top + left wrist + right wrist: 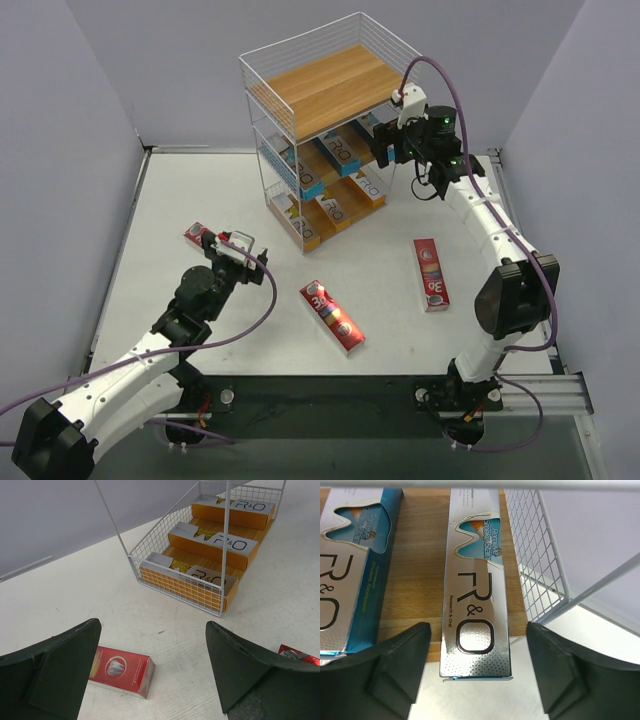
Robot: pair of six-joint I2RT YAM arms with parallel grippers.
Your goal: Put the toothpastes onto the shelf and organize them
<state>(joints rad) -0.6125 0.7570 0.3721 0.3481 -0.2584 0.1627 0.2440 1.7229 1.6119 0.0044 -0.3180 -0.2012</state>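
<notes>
Top view: the shelf [325,85] sat upper centre, with three red toothpastes [332,316] loose on the tabletop [200,190]. Left wrist: the left end effector [151,626] gaped wide above one red carton [121,671] (lower left). Right wrist: the right end effector [477,628] stood apart, straddling a silver-teal carton [475,590] on the shelf without touching it.

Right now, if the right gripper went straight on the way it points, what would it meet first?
Likely the silver-and-blue R&O carton on the shelf board: its near end sits centred between the open fingers of the right gripper. Depth is unclear, but nothing shows nearer.
</notes>
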